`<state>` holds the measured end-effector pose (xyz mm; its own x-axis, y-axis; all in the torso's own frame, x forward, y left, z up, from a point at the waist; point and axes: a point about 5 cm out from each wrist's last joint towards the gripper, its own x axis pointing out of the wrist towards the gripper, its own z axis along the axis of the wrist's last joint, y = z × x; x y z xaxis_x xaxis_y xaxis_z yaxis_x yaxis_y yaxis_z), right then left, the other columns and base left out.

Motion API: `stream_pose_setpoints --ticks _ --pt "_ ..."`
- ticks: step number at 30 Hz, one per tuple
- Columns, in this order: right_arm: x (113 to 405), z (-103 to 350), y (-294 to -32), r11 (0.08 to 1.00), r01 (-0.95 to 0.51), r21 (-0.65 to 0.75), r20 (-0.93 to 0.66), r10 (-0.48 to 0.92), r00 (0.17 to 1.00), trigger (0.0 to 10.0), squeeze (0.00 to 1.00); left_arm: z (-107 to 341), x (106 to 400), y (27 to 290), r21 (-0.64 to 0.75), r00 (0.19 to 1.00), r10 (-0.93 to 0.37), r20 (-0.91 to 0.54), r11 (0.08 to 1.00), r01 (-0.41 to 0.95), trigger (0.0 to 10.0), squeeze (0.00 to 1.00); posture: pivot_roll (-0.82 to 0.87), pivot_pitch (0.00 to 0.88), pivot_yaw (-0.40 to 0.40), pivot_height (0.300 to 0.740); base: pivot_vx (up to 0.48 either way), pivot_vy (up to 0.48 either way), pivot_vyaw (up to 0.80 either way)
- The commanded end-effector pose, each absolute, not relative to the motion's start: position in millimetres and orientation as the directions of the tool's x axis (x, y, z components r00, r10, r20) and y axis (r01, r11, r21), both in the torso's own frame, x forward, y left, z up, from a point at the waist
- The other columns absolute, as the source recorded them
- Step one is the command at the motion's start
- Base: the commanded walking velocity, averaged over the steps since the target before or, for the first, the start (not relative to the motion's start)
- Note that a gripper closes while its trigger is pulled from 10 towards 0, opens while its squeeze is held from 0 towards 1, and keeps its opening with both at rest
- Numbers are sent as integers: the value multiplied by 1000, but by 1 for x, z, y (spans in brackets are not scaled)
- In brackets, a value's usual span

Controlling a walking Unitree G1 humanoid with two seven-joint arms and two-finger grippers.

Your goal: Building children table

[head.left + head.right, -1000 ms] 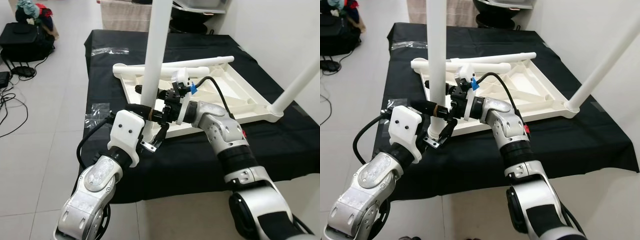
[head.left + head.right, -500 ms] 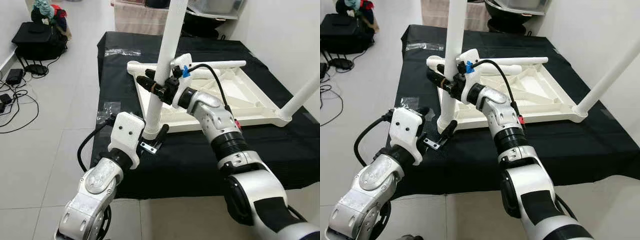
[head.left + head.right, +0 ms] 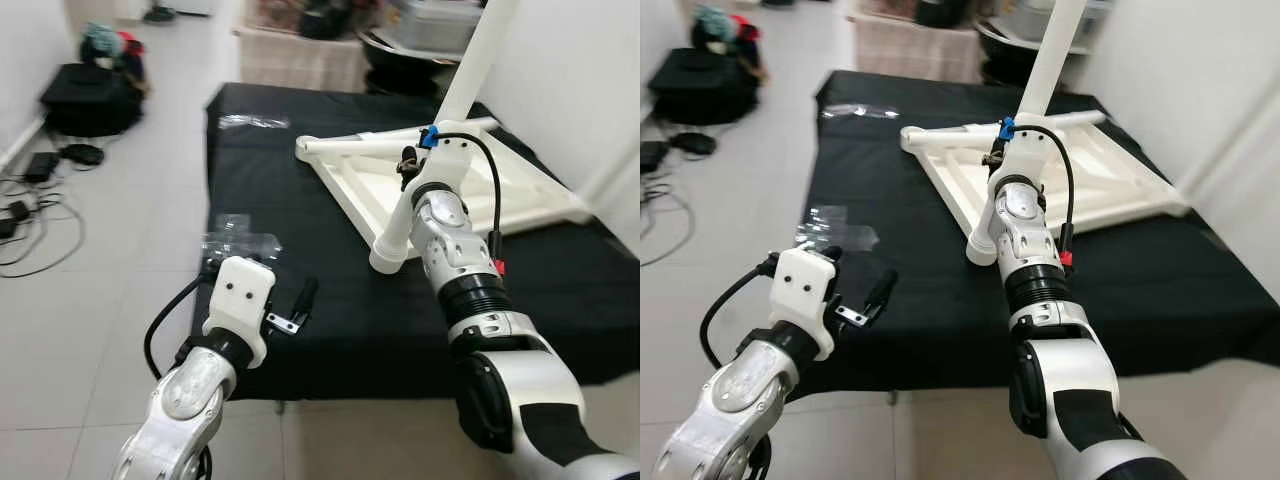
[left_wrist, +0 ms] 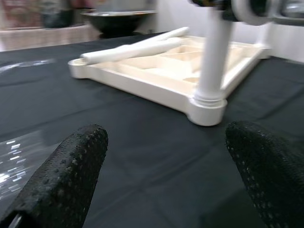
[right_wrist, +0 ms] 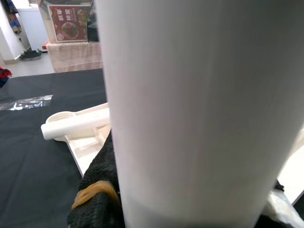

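The white children's tabletop (image 3: 480, 190) lies upside down on the black-covered table (image 3: 290, 180). One white leg (image 3: 440, 120) stands in its near corner socket (image 4: 208, 105), leaning a little. My right gripper (image 3: 408, 163) is shut on that leg partway up; one black finger (image 5: 95, 190) presses against the leg (image 5: 199, 109). Two loose legs (image 4: 133, 47) lie across the far side of the tabletop. My left gripper (image 4: 166, 161) stands open above the cloth near the table's front left, apart from the leg's foot, nothing between its fingers (image 3: 303, 295).
Clear plastic wrapping (image 3: 240, 242) lies on the cloth near my left gripper, more of it (image 3: 250, 122) at the far left corner. On the floor to the left are a black bag (image 3: 90, 95) and cables (image 3: 30, 190). A wall is close on the right.
The camera has swung, so the whole scene has shifted. The leg's foot has come away from my left gripper. My right gripper stays on the leg.
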<state>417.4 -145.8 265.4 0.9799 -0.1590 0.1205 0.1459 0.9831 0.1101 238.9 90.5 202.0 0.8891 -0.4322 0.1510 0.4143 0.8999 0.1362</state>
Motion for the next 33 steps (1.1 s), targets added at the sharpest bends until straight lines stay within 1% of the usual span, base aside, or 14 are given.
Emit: stream_pose_setpoints --ticks 1,5,6,7,8,10,13,14,16,18,20,22,28,33 --pt "420 270 -137 991 58 124 123 -73 990 10000 0 203 237 90 142 890 -428 156 902 409 10000 0 64 113 -134 740 0 0 0" --pt "421 275 -123 989 -35 146 140 14 990 10000 0 204 238 90 144 888 -430 162 901 410 10000 0 63 114 -133 740 0 0 0" --pt "421 278 -115 983 -98 154 152 74 986 10000 867 206 238 89 144 886 -432 167 900 412 10000 0 63 117 -135 740 0 0 0" --pt "421 278 -115 983 -98 154 152 74 986 10000 867 206 238 89 144 886 -432 167 900 412 10000 0 63 117 -135 740 0 0 0" --pt "421 279 -110 972 -162 170 152 136 979 10000 1000 207 239 88 143 884 -435 172 899 415 10000 0 64 117 -136 740 0 0 0" --pt "420 288 -101 915 -339 218 180 304 936 10000 1000 211 240 87 149 879 -440 183 896 417 10000 0 69 122 -139 740 0 0 0" --pt "419 291 -99 893 -388 228 189 350 917 10000 1000 212 241 87 150 878 -440 187 896 417 10000 0 69 122 -139 740 0 0 0" --pt "417 295 -95 842 -486 234 206 445 871 10000 0 213 241 87 153 878 -440 189 896 416 10000 0 67 124 -138 740 0 0 0" --pt "412 297 -91 775 -600 199 231 558 797 10000 0 213 241 88 155 877 -440 191 896 416 10000 0 67 126 -138 740 0 0 0" --pt "396 288 -85 593 -804 48 218 779 588 10000 0 214 242 88 160 876 -441 193 895 416 10000 0 69 126 -140 740 0 0 0" --pt "396 288 -85 593 -804 48 218 779 588 10000 0 214 242 88 160 876 -441 193 895 416 10000 0 69 126 -140 740 0 0 0" --pt "386 273 -83 477 -877 -58 150 873 464 10000 0 215 242 88 160 875 -442 196 895 416 10000 0 70 127 -139 740 0 0 0" --pt "383 254 -79 440 -891 -108 67 898 435 10000 0 217 241 87 161 872 -446 202 893 419 10000 0 72 128 -137 740 0 0 0" --pt "395 237 -75 589 -799 -123 -3 804 594 10000 0 219 241 86 162 868 -451 210 891 424 10000 0 75 132 -138 740 0 0 0"
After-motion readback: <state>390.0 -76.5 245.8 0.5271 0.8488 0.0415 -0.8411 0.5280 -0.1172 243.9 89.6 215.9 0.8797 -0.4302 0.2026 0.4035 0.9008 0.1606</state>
